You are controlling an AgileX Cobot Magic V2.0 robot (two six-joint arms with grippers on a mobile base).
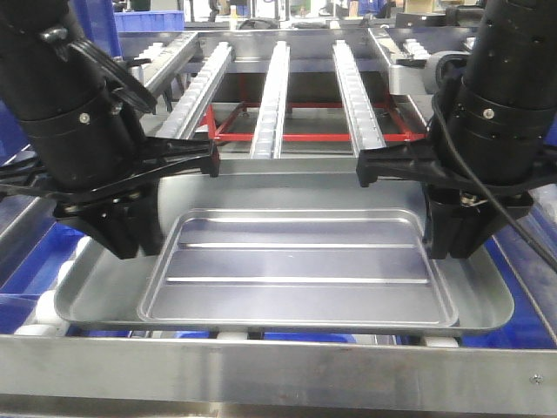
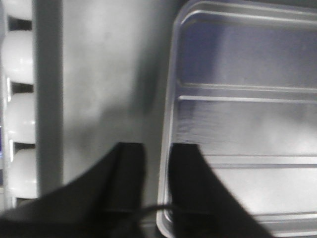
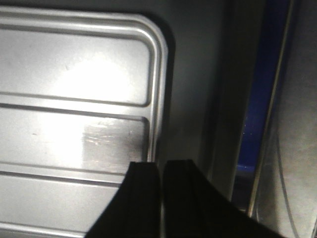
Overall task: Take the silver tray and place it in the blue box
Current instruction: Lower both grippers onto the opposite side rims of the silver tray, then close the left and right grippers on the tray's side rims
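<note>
Left hand (image 2: 157, 168) straddles, right hand (image 3: 162, 171) is beside silver tray (image 1: 296, 261) ridge.

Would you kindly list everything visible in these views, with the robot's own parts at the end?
silver tray: one, matt silver, centre, between the grippers.
blue box: one, blue, showing past the tray's left and right edges.
roller rails: several, silver-white, behind the tray.
red frame: one, red, under the rails.
white rollers: several, white, left of the tray.
metal bar: one, silver, across the front.
left gripper: one, black, straddling the tray's left inner ridge; closure unclear.
right gripper: one, black, shut beside the right inner ridge.
</note>
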